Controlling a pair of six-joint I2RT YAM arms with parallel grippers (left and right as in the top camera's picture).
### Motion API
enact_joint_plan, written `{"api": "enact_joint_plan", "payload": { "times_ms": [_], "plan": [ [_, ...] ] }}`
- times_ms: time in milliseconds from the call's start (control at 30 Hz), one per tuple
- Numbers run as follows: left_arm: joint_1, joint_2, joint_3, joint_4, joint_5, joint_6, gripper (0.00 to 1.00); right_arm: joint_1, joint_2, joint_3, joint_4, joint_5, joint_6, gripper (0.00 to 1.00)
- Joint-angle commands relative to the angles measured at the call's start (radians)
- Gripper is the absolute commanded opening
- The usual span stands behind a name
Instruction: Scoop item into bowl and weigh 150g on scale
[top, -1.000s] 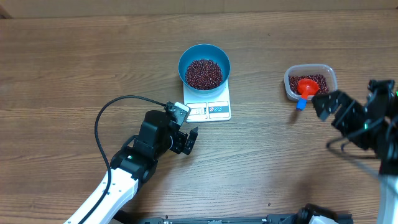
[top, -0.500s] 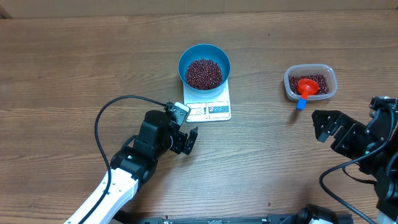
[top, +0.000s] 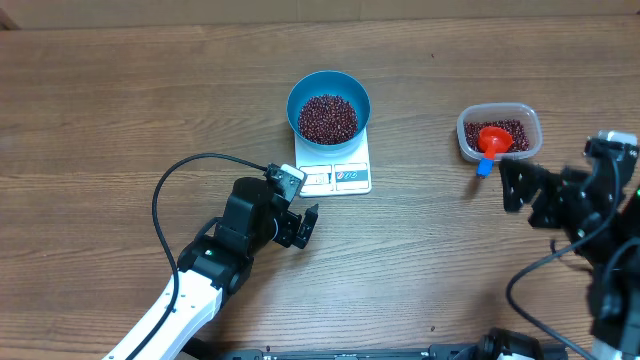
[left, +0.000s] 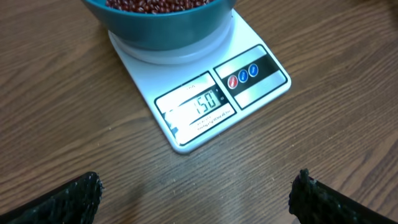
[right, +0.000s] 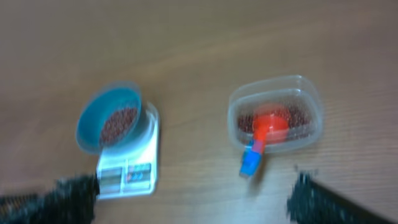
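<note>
beans (top: 328, 118) in bowl (top: 300, 92) on scale (left: 249, 87), both grippers open

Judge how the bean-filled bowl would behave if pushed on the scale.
The bowl holds a heap of beans, so it probably feels heavy and slides rather than tips. It sits on the scale, so a hard shove might drop it off, spilling beans.

Robotics lab bench; left arm (top: 215, 255) at 7 o'clock and right arm (top: 585, 205) at 4 o'clock reach over a wood-grain table (top: 100, 100). A black cable (top: 158, 205) loops at 8 o'clock; a scale (top: 335, 177) sits at centre.
</note>
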Motion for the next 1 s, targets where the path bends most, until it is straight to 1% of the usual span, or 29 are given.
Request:
{"api": "enact_joint_plan", "payload": {
  "times_ms": [0,33,200,300,400,533,633,800,967],
  "plan": [
    [-0.001,0.007,-0.002,0.000,-0.011,-0.006,1.00,0.080,-0.084,-0.158,0.159,0.064,-0.039,1.00],
    [-0.001,0.007,-0.002,0.000,-0.011,-0.006,1.00,0.112,-0.122,-0.227,0.242,0.087,-0.039,1.00],
    [-0.001,0.007,-0.002,-0.001,-0.011,-0.006,0.99,0.226,-0.293,-0.509,0.539,0.196,-0.039,1.00],
    [-0.001,0.007,-0.002,-0.001,-0.011,-0.006,1.00,0.275,-0.390,-0.666,0.679,0.241,-0.039,1.00],
    [-0.001,0.007,-0.002,-0.001,-0.011,-0.006,0.99,0.302,-0.491,-0.821,0.798,0.244,-0.039,1.00],
    [-0.001,0.007,-0.002,-0.001,-0.011,-0.006,0.99,0.322,-0.606,-0.964,0.877,0.243,-0.038,1.00],
    [-0.001,0.007,-0.002,-0.001,-0.011,-0.006,1.00,0.335,-0.685,-1.029,0.884,0.244,-0.039,1.00],
    [-0.001,0.007,-0.002,-0.001,-0.011,-0.006,1.00,0.347,-0.780,-1.107,0.884,0.243,-0.038,1.00],
    [-0.001,0.007,-0.002,-0.001,-0.011,-0.006,1.00,0.360,-0.797,-1.117,0.872,0.249,-0.039,1.00]
  ]
}}
